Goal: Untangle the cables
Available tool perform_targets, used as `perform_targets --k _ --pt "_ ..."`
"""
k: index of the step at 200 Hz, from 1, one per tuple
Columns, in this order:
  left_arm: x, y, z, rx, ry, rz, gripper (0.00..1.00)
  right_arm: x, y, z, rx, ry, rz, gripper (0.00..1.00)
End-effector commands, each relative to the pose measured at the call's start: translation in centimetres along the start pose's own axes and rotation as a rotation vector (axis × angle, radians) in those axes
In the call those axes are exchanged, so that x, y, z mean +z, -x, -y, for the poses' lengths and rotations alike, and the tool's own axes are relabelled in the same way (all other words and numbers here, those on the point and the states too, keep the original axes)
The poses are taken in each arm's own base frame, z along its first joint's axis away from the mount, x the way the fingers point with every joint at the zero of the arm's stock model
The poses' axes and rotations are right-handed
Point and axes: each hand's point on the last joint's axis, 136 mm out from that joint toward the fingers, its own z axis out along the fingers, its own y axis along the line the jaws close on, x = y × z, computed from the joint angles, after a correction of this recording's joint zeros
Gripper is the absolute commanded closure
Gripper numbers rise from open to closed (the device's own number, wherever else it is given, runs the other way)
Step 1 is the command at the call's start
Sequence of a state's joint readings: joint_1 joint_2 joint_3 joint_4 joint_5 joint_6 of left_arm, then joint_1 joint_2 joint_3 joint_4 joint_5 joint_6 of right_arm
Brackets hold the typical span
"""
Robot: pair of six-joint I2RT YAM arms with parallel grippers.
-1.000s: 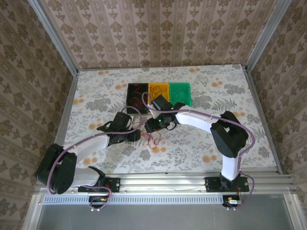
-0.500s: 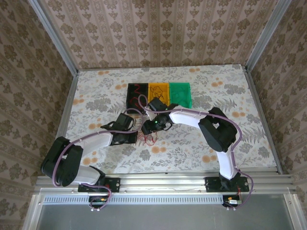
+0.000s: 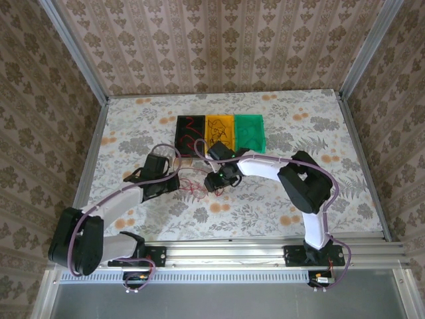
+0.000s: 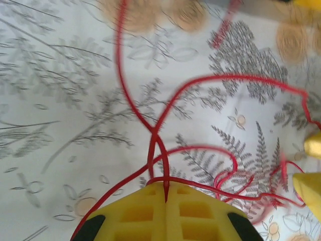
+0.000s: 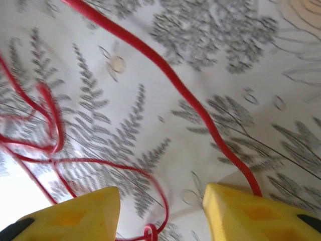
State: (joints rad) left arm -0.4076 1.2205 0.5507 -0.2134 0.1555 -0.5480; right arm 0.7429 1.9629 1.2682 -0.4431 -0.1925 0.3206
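On table [image 3: 133, 126], left tool [image 4: 165, 190] pinching red cables [image 4: 150, 128], right tool [image 5: 161, 203] agape

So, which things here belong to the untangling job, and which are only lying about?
Job: red cables; left claw, shut on a red cable; right claw, open beside them.
Lying about: black tray; yellow tray; green tray.

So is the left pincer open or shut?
Shut. The left pincer has its yellow fingers meeting with no gap, nipping a red cable between them.
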Motion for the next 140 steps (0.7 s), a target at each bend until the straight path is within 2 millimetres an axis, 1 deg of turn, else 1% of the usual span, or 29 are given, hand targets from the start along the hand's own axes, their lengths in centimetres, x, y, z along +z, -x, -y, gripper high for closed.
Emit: perform_targets --k 1,11,14,30,49,69,86,89,92,107,115,121,131,140 --pt "-0.8 0.4 -2.1 -0.103 0.070 0.037 1.00 -0.8 -7.5 8.1 0.144 -0.298 -0.187 0.50" --pt "-1.1 0.6 -2.9 -0.130 0.110 0.050 1.00 -1.4 -8.3 9.2 0.203 -0.310 -0.182 0.50" --pt "-1.2 0.6 -3.2 -0.135 0.120 0.053 1.00 -1.7 -8.8 9.8 0.231 -0.314 -0.185 0.50" --pt "-1.7 0.9 -4.3 -0.155 0.179 0.071 1.00 -2.6 -10.3 11.6 0.352 -0.317 -0.171 0.50" --pt "-2.3 1.0 -5.2 -0.177 0.231 0.090 1.00 -3.5 -11.3 13.3 0.495 -0.299 -0.134 0.50" --pt "-2.6 0.9 -5.6 -0.188 0.244 0.099 1.00 -4.0 -11.8 14.5 0.577 -0.298 -0.109 0.50" --pt "-2.5 0.7 -5.5 -0.188 0.235 0.095 1.00 -4.5 -11.8 15.2 0.622 -0.304 -0.093 0.49" --pt "-2.5 0.7 -5.5 -0.188 0.233 0.094 1.00 -4.5 -11.3 15.4 0.629 -0.296 -0.066 0.49" --pt "-2.5 0.6 -5.4 -0.188 0.231 0.091 1.00 -4.5 -11.2 15.5 0.633 -0.295 -0.060 0.49" --pt "-2.5 0.4 -5.5 -0.193 0.235 0.084 1.00 -4.8 -11.3 16.0 0.661 -0.309 -0.044 0.49" --pt "-2.5 0.6 -5.3 -0.191 0.220 0.091 1.00 -5.0 -11.3 16.3 0.676 -0.318 -0.032 0.49" --pt "-2.6 0.8 -4.9 -0.185 0.202 0.100 1.00 -5.0 -11.3 16.4 0.683 -0.319 -0.024 0.49" --pt "-2.7 1.4 -3.8 -0.165 0.144 0.122 1.00 -5.1 -11.2 16.4 0.683 -0.317 -0.012 0.49" --pt "-3.2 2.3 -2.1 -0.135 0.052 0.164 1.00 -5.1 -11.1 16.5 0.680 -0.321 -0.010 0.49"
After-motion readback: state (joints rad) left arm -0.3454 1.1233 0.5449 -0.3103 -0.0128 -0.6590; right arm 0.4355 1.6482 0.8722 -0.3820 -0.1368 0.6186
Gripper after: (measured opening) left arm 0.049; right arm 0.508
